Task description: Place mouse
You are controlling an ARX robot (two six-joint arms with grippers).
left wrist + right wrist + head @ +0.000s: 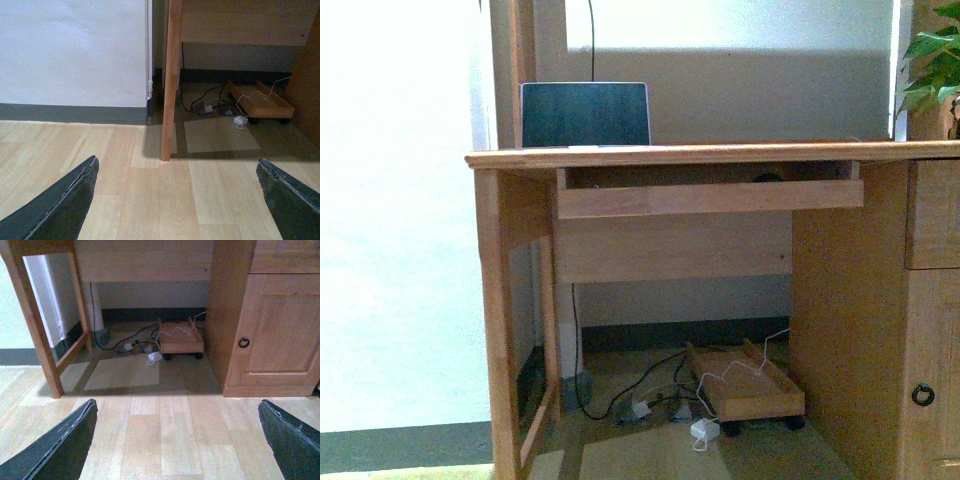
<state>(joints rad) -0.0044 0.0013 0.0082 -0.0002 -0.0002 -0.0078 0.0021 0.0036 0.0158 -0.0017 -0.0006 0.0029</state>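
In the front view a small dark domed shape, the mouse, just peeks above the front board of the pull-out tray under the desk top. Most of it is hidden by that board. Neither arm shows in the front view. My left gripper hangs open over bare wooden floor, facing the desk's left leg. My right gripper is open too, low over the floor in front of the desk's knee space, with nothing between its fingers.
A laptop stands open on the desk at the back left. A plant is at the right. Under the desk sit a wheeled wooden stand, cables and a white adapter. A cabinet door with a ring pull is at the right.
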